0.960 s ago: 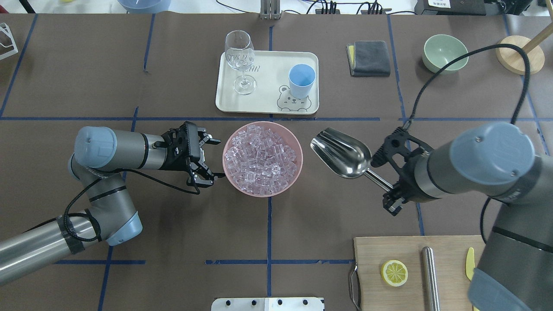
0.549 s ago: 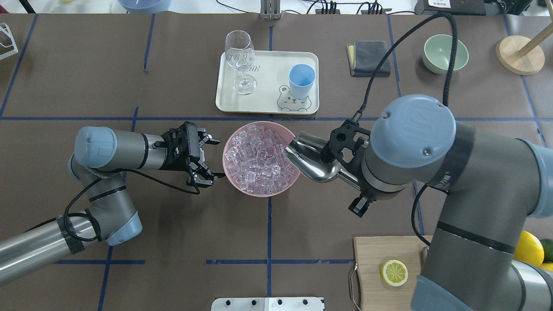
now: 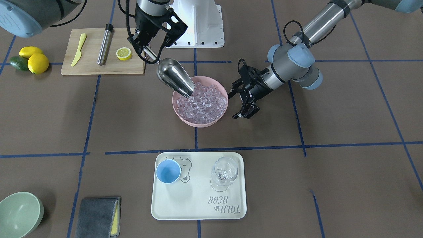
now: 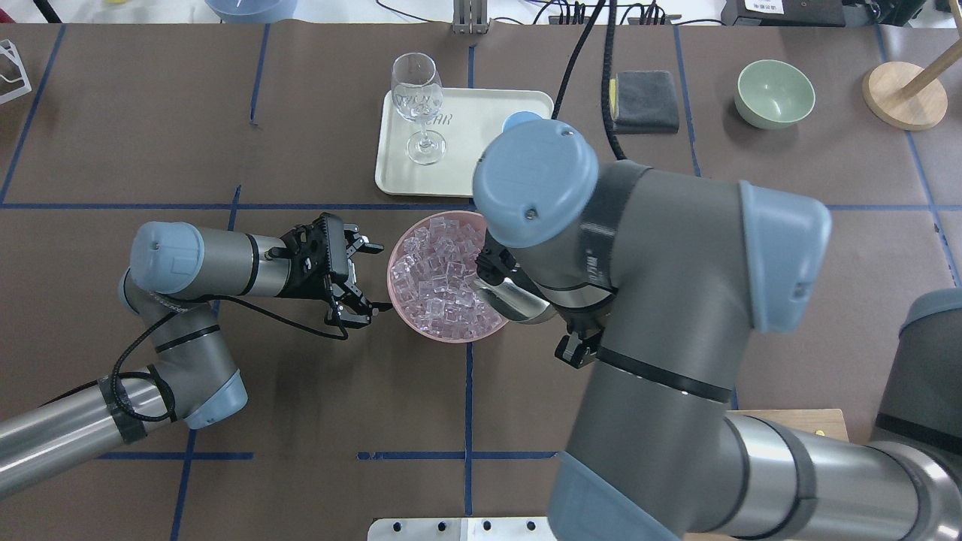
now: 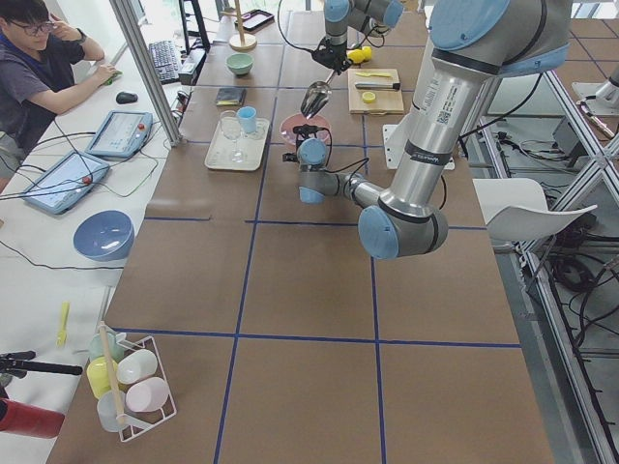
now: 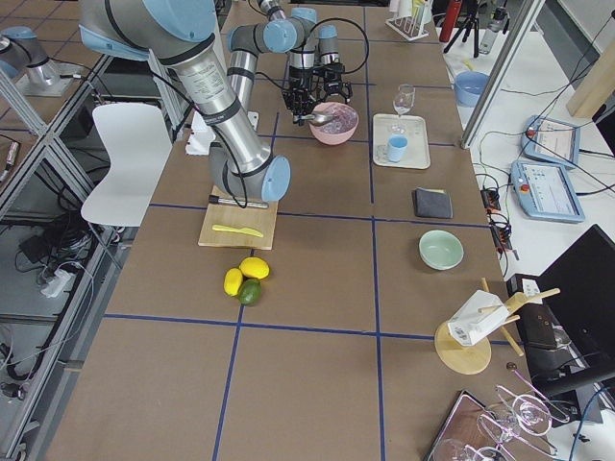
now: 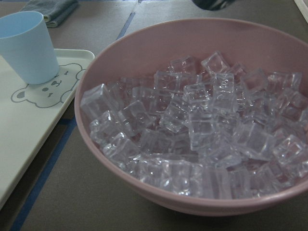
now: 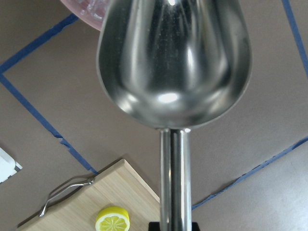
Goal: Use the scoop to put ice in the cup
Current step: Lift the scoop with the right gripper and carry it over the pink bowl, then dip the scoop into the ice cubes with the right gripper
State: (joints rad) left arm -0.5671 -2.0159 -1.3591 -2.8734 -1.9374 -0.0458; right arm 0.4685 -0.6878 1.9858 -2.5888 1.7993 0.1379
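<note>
The ice (image 3: 205,104) fills a pink bowl (image 3: 198,123) at the table's middle. My right gripper (image 3: 147,51) is shut on the thin handle of the steel scoop (image 3: 175,79), which tilts down with its front edge above the ice. The wrist view shows the scoop's hollow inside. In the overhead view my right arm covers most of the scoop (image 4: 518,304). My left gripper (image 3: 235,105) is open and empty, right beside the bowl. The light blue cup (image 3: 168,172) stands upright on the white tray (image 3: 198,211), also seen from the left wrist (image 7: 26,45).
A clear wine glass (image 3: 224,173) stands on the tray beside the cup. A cutting board (image 3: 92,66) by the robot's base holds a steel cylinder (image 3: 105,44), a lemon slice and a yellow knife. A green bowl (image 3: 18,215) and grey cloth (image 3: 97,216) lie beyond the tray.
My right arm has swung left with the scoop, from right of the bowl to over it, and tipped the scoop's front down above the ice. The left arm has not moved.
</note>
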